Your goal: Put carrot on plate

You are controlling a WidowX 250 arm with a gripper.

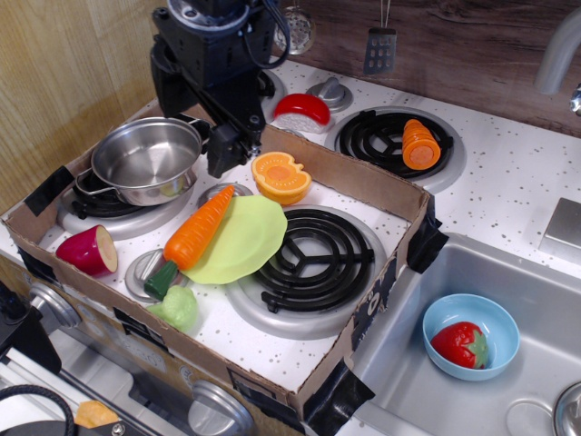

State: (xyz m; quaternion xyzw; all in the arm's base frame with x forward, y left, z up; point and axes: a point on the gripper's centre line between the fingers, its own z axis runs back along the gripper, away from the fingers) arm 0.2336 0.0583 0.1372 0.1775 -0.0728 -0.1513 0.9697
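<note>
One carrot is seen w/ tip on plate edge, stem end off; gripper raised, jaw state not discernible; centring is advised.

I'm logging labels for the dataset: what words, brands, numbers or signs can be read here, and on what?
None: no readable text anywhere.
Long glossy orange toy carrot: no markings.
Flat light-green plastic plate: plain.
Brown cardboard box wall: black print, not legible.
Black robot gripper: no legible label.
</note>
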